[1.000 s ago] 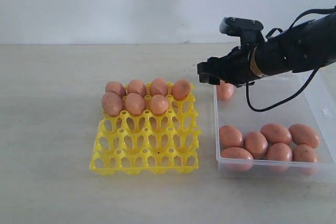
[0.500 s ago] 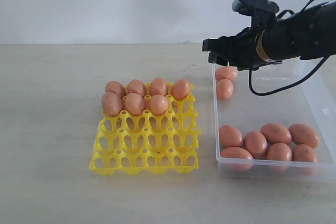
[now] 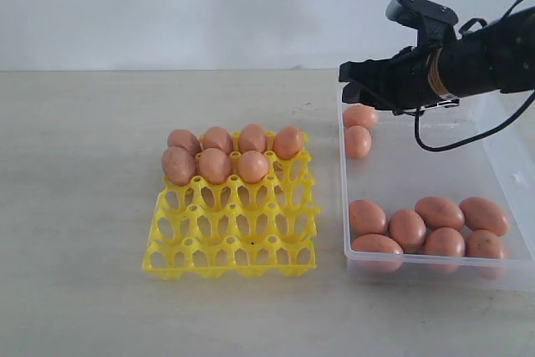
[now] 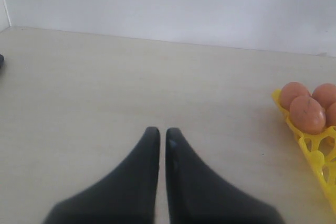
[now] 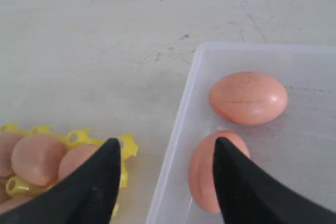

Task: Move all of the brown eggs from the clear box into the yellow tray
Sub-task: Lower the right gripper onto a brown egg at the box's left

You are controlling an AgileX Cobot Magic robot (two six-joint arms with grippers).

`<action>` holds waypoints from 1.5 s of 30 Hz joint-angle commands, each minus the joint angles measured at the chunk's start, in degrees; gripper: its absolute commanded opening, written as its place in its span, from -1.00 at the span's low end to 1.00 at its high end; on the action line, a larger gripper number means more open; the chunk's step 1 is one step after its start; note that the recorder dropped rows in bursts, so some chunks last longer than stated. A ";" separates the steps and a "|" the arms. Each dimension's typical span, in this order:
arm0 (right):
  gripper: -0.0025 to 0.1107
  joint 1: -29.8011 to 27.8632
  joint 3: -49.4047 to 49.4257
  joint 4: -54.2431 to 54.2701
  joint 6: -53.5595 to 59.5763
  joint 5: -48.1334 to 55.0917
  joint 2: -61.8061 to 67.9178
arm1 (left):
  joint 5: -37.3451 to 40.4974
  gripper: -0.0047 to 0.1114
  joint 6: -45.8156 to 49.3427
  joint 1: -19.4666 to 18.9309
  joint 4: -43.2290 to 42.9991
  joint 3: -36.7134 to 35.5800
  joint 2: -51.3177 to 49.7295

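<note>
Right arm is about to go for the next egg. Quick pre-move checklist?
1. Right gripper open: ok.
2. Nothing between its fingers: ok.
3. Centred on an egg: not ok. The clear box wall sits between the fingers, and one finger overlaps the nearer egg.
4. Nearer egg apart from the farther egg: cannot tell, they lie very close.
5. Free cups in the yellow tray: ok. The seven eggs are at the back and the front rows are empty.
6. Left gripper shut over bare table, beside the tray: ok.
</note>
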State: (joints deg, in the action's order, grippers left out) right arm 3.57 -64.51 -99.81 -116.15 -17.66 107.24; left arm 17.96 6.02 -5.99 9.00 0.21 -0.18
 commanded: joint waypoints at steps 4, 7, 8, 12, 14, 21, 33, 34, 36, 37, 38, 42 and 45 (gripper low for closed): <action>-0.08 -1.15 -0.19 -0.13 -1.10 0.17 4.83 | -0.09 -0.85 0.23 -0.16 0.03 -0.21 0.18; -0.08 -1.19 -0.19 -0.13 -0.85 0.31 6.01 | -0.09 -0.85 0.23 -0.16 0.03 -0.21 0.18; -0.08 -1.19 -0.19 -0.13 -0.86 1.16 6.38 | -0.09 -0.85 0.23 -0.16 0.03 -0.21 0.18; -0.08 -1.19 -0.19 -0.13 -0.72 2.49 6.91 | -0.09 -0.85 0.23 -0.16 0.03 -0.21 0.18; -0.08 -1.19 -0.19 -0.13 -0.73 2.49 7.35 | -0.09 -0.85 0.23 -0.16 0.03 -0.21 0.18; -0.08 -1.19 -0.19 -0.13 -0.62 2.33 10.60 | -0.09 -0.85 0.23 -0.16 0.03 -0.21 0.18; -0.08 -1.19 -0.19 -0.13 3.21 7.08 10.60 | -0.09 -0.85 0.23 -0.16 0.03 -0.21 0.18; -0.08 -1.19 -0.19 -0.13 6.44 6.51 10.60 | -0.09 -0.85 0.23 -0.16 0.03 -0.21 0.18; -0.08 -1.19 -0.19 -0.13 11.59 6.12 10.60 | -0.09 -0.85 0.23 -0.16 0.03 -0.21 0.18; -0.08 -1.19 -0.19 -0.13 13.64 6.12 10.60 | -0.09 -0.85 0.23 -0.16 0.03 -0.21 0.18; -0.08 -1.19 -0.19 -0.13 15.81 6.23 10.60 | -0.09 -0.85 0.23 -0.16 0.03 -0.21 0.18; -0.07 -1.19 -0.19 -0.13 23.33 6.71 10.60 | -0.09 -0.85 0.23 -0.16 0.03 -0.21 0.18; -0.07 -1.19 -0.19 -0.13 29.96 6.71 10.60 | -0.09 -0.85 0.23 -0.16 0.03 -0.21 0.18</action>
State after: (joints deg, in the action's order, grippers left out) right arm 2.88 -64.51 -99.81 -92.31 -11.46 117.75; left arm 17.96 6.02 -5.99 9.00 0.21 -0.18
